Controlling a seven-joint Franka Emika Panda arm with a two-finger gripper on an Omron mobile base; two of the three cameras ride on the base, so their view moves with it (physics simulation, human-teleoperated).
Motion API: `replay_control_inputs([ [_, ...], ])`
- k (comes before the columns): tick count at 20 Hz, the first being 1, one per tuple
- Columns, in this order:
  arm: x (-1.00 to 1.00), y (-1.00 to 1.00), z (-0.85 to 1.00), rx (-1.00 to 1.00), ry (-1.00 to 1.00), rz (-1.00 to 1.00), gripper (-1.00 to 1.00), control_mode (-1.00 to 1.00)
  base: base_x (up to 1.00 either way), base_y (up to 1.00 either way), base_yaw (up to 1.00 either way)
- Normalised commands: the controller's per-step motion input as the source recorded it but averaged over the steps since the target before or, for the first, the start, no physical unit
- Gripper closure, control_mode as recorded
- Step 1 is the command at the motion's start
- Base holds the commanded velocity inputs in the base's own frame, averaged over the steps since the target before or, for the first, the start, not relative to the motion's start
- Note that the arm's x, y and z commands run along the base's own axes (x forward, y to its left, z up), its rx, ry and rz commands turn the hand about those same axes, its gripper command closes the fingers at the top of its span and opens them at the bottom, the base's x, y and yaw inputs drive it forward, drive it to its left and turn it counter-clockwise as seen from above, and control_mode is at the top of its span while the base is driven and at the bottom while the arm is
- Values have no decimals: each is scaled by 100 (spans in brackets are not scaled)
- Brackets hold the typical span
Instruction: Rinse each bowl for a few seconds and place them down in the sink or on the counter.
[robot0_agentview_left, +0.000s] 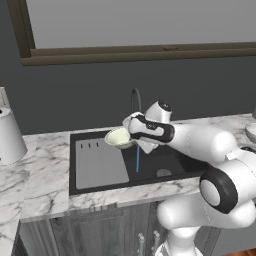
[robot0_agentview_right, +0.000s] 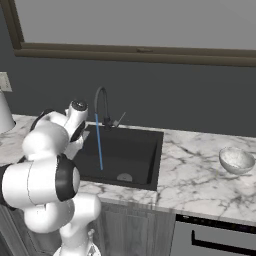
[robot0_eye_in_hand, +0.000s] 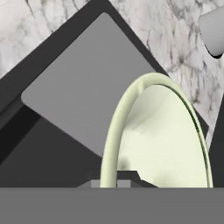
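A pale cream-green bowl (robot0_agentview_left: 118, 137) is held by its rim in the closed gripper (robot0_agentview_left: 131, 134), above the black sink (robot0_agentview_left: 82, 186), over the seam between the grey drainboard panel (robot0_agentview_left: 100, 163) and the deeper basin. A thin blue stream of water (robot0_agentview_left: 137, 159) is seen falling from the dark gooseneck faucet (robot0_agentview_left: 134, 98) into the basin, just beside the bowl on the basin side; whether the stream touches the bowl cannot be told.

The step in hand is judged to be the rinse of this bowl. It is best done by the bowl being shifted toward the stream so that the water lands inside the hollow, with the grip on the rim kept firm and the bowl kept over the basin, not over the drainboard, so that run-off is caught. The faucet neck should be given room.

The bowl is round, so no long axis is shown. In the left base view its mouth is tilted upward and toward the sink's left edge; in the hand view it is seen at an angle.

A second bowl (robot0_agentview_right: 236, 160) is left on the marble counter (robot0_agentview_right: 200, 175), well apart, near its right end.
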Motion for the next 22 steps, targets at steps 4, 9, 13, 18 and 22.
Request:
replay_control_inputs([
  [4,0,56,0,0,0,-2,100,-100,0,0,0],
  [9,4,49,-1,0,-1,-3,100,-100,0,0,0],
  [13,5,47,-7,0,-3,-4,100,-100,0,0,0],
  [18,8,42,-12,-1,-3,-4,100,-100,0,0,0],
  [22,15,29,-19,0,0,-5,100,-100,0,0,0],
])
